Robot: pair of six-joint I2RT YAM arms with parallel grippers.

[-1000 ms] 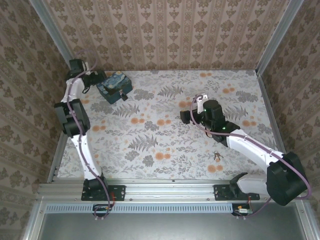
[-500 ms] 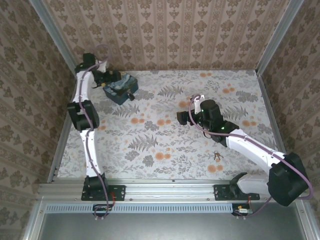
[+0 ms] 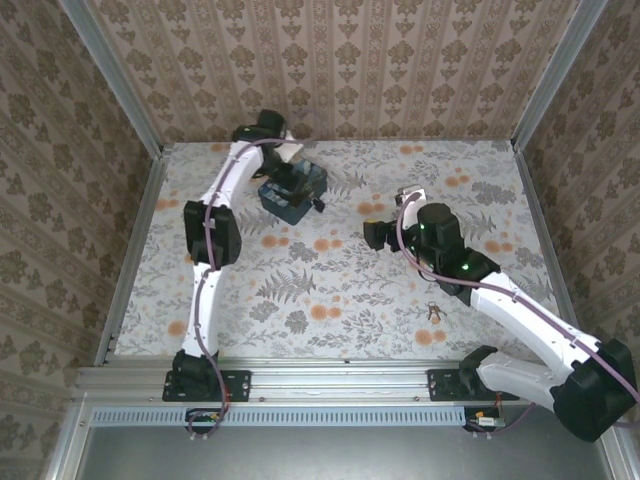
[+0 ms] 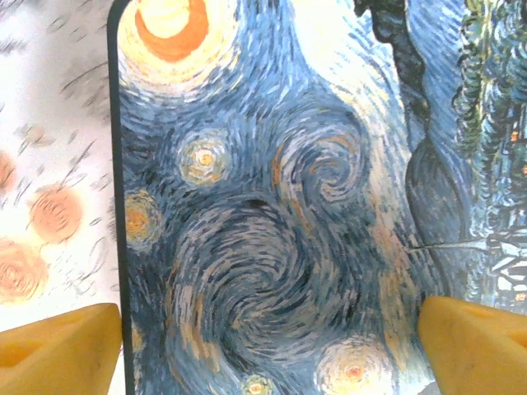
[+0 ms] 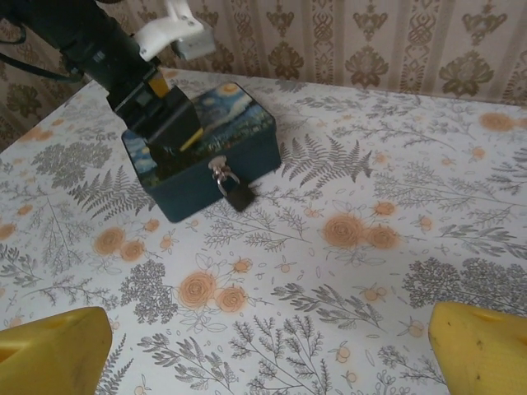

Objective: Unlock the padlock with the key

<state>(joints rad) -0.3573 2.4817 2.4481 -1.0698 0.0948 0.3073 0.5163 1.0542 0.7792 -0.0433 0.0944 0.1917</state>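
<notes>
Box (image 3: 292, 192): stands on the tabletop (image 3: 350, 290), on the far side, left of middle, close before the back wall. Padlock (image 5: 239, 196): hangs against the box's front wall, touching it, on the side turned towards the right pincer (image 5: 263, 350). Left pincer (image 4: 263, 354): hovers straight over the box's lid. Right pincer: stands to the right of the box, a little nearer, apart from it. Key (image 3: 434, 312): lies on the tabletop well apart from the box, further right and much nearer, on the near side of the right pincer.
</notes>
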